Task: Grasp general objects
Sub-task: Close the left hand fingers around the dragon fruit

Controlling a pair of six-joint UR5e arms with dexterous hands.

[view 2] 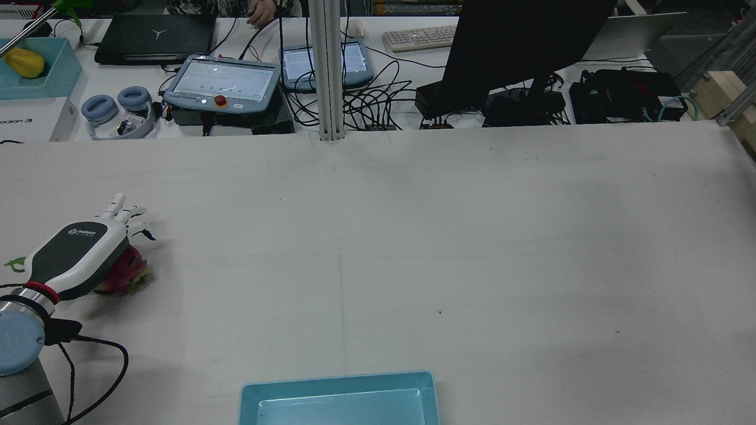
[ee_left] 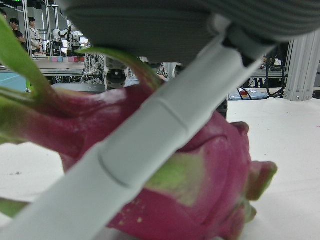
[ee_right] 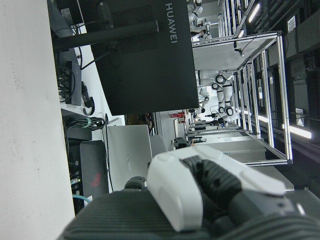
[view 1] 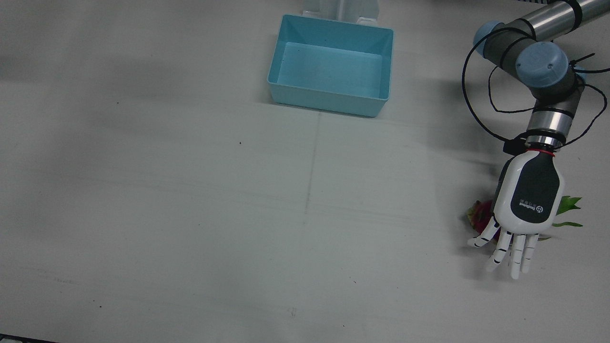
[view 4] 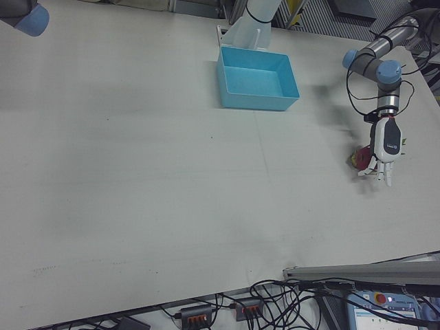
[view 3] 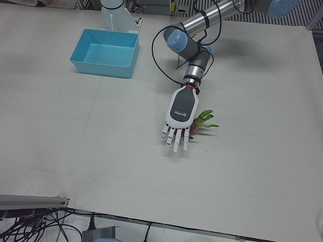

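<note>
From the front view, my left hand point(view 1: 523, 209) hangs palm-down over the dragon fruit point(view 1: 479, 215), fingers point(view 1: 517, 255) partly bent, starting to close around it. The fruit lies on the white table point(view 1: 190, 214) at the right edge of this view, pink flesh poking out at one side of my palm and green leaf tips at the other. The blue bin point(view 1: 331, 64) sits well apart, near the top centre.

In the rear view, my left hand point(view 2: 80, 257) is at the far left, the dragon fruit point(view 2: 127, 274) tucked under it on the table point(view 2: 413, 248); the bin point(view 2: 339, 398) rim shows at the bottom edge.

The left-front view shows my hand point(view 3: 180, 116) starting to close on the fruit point(view 3: 202, 123), its leaves sticking out beside my palm.

The right-front view shows the same hand point(view 4: 383, 148) small at the right, over the fruit point(view 4: 357, 159).

My left hand view is filled with the dragon fruit point(ee_left: 200, 190) resting on the table, one finger point(ee_left: 150, 150) crossing in front of it.

My right hand view shows only part of my right hand point(ee_right: 210, 190) close up and a dark monitor point(ee_right: 145, 55); I cannot tell whether that hand is open or clenched.
</note>
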